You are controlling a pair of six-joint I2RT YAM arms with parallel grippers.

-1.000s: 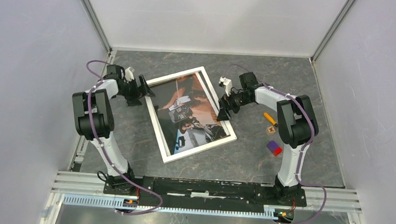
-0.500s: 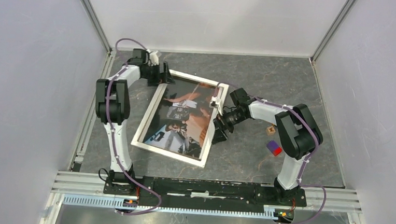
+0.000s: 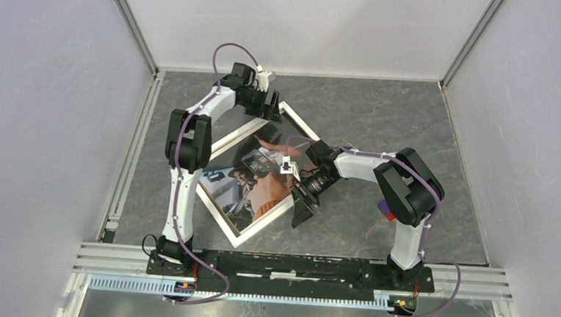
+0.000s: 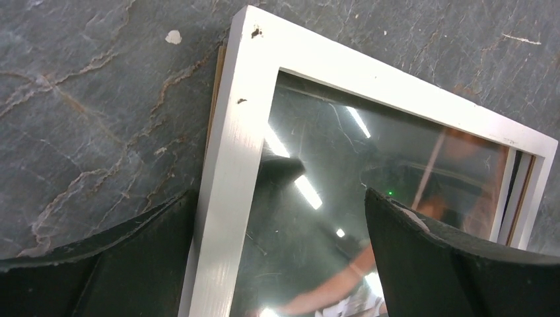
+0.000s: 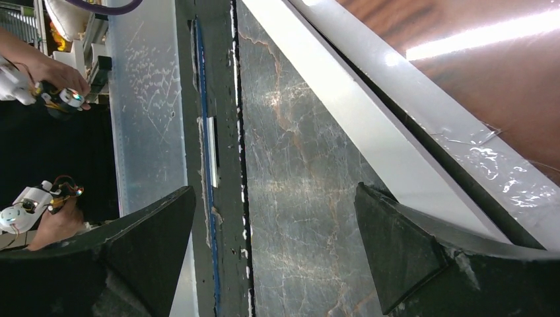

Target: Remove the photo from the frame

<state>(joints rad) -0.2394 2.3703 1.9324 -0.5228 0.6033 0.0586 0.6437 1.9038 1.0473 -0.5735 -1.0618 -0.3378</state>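
The frame [image 3: 217, 215] lies face up on the table, turned like a diamond, with the photo [image 3: 255, 180] behind its glass. My left gripper [image 3: 269, 108] is open at the frame's far corner. In the left wrist view it [image 4: 277, 254] straddles the white border [image 4: 231, 165], one finger on the table, the other over the glass and photo [image 4: 370, 198]. My right gripper [image 3: 302, 204] is open at the frame's right edge. In the right wrist view it [image 5: 271, 247] is over bare table, with one finger [image 5: 409, 257] against the frame's edge [image 5: 370, 112].
A purple and red block [image 3: 386, 209] shows partly behind the right arm. Grey walls enclose the table on three sides. A metal rail [image 3: 293, 266] runs along the near edge, also seen in the right wrist view [image 5: 142, 119].
The frame has turned clockwise on the table. My left gripper swung to the far right, to the frame's far corner. My right gripper moved nearer and left along the frame's right edge.
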